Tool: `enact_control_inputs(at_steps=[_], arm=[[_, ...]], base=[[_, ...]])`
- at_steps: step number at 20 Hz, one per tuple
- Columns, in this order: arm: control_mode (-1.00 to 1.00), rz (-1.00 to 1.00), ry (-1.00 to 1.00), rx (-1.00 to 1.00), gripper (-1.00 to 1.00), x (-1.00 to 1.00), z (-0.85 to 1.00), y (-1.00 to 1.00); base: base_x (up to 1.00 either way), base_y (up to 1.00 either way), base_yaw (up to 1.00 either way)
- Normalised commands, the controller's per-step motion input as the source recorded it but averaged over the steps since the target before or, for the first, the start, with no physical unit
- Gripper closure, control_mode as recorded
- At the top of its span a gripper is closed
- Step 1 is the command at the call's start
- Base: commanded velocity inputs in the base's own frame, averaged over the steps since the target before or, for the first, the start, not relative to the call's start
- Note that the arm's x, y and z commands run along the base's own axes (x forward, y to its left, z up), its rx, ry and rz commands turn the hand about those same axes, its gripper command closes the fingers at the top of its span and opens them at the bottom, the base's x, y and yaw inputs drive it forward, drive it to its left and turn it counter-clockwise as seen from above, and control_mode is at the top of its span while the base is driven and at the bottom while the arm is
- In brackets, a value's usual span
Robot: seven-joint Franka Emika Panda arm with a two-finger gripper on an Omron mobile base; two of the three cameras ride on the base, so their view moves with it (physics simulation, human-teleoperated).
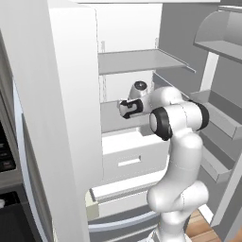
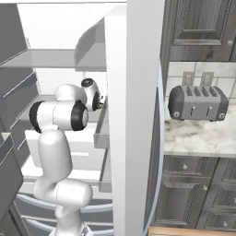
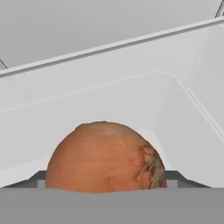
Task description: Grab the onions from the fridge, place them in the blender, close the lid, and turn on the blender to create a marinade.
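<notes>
A brown onion [image 3: 105, 157] lies close up in the hand view, inside the white fridge [image 1: 71, 94]. My gripper [image 3: 107, 181] straddles it, one dark fingertip [image 3: 37, 178] at each side of the onion. Whether they press on it is unclear. From the base views the hand [image 1: 128, 108] reaches into the fridge's middle level, above the pull-out drawer [image 1: 132, 158] and below a white shelf [image 1: 137, 60]. The right base view catches the hand [image 2: 94, 99] beside the open door's edge. The blender and the lid are out of view.
Both fridge doors stand open, the right one with its door bins [image 1: 222, 118] beside my arm. A grey toaster [image 2: 197, 103] sits on the marble counter [image 2: 198, 138] to the right. A black oven front [image 1: 4, 156] is at the far left.
</notes>
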Motion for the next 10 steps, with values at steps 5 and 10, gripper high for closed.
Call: enact_control_inputs(at_steps=[5, 10], arm=[[-1.0, 0.0, -0.05, 0.0, 1.0, -0.28, -0.41, 0.06], [-1.0, 0.0, -0.09, 0.0, 1.0, -0.91, -0.05, 0.08]], base=[[0.0, 0.0, 0.0], [0.0, 0.0, 0.0]])
